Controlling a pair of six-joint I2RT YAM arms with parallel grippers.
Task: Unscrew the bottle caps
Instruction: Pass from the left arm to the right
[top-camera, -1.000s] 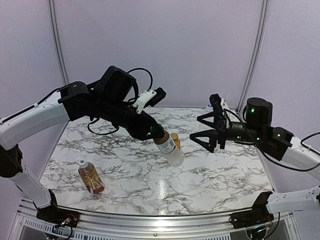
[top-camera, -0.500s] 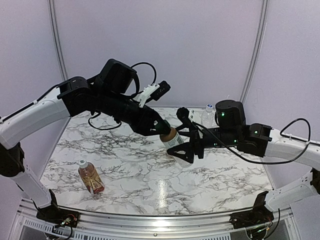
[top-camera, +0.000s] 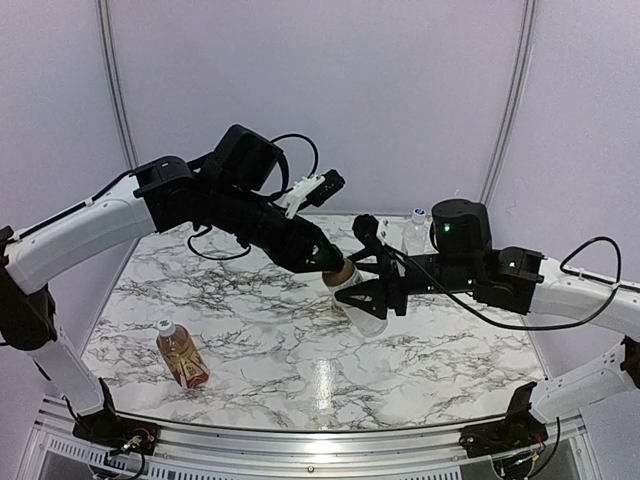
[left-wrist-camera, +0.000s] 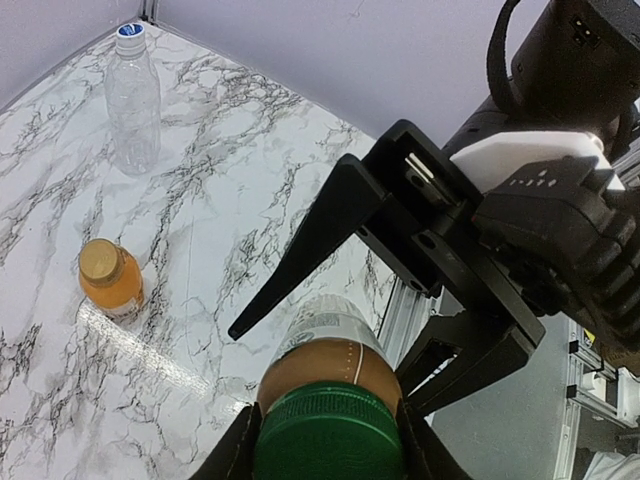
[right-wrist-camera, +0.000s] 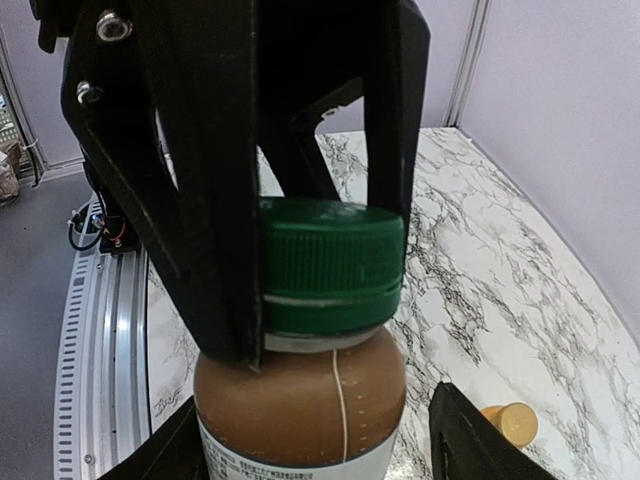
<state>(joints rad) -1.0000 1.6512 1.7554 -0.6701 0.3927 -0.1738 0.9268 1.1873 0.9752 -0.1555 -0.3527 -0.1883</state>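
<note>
Between the fingers of the left claw (top-camera: 335, 268): green cap (right-wrist-camera: 330, 265), pinched tight from both sides, seated on the neck of a brown bottle (right-wrist-camera: 300, 400) held tilted in the air above the bench (top-camera: 250, 340). Just past that, flanking the bottle's body: right claw (top-camera: 372, 290), about half open, one finger at or very near the plastic and a gap visible at the other, so no firm hold, by the look of it.

Down on the bench below both claws: orange bottle (left-wrist-camera: 110, 285), upright, orange cap (left-wrist-camera: 100, 260) on. Farther off, beyond the right claw near the back wall: clear bottle (left-wrist-camera: 133, 100), white-and-blue cap (left-wrist-camera: 131, 33) on. Well apart from the left claw, toward the near left of the bench: tea bottle (top-camera: 182, 357), white cap (top-camera: 164, 326) on.

Judged from that: none of the four caps off yet. First one merely set up for twisting, probably needing the right claw closed on the body before any turn. Three more after it.
</note>
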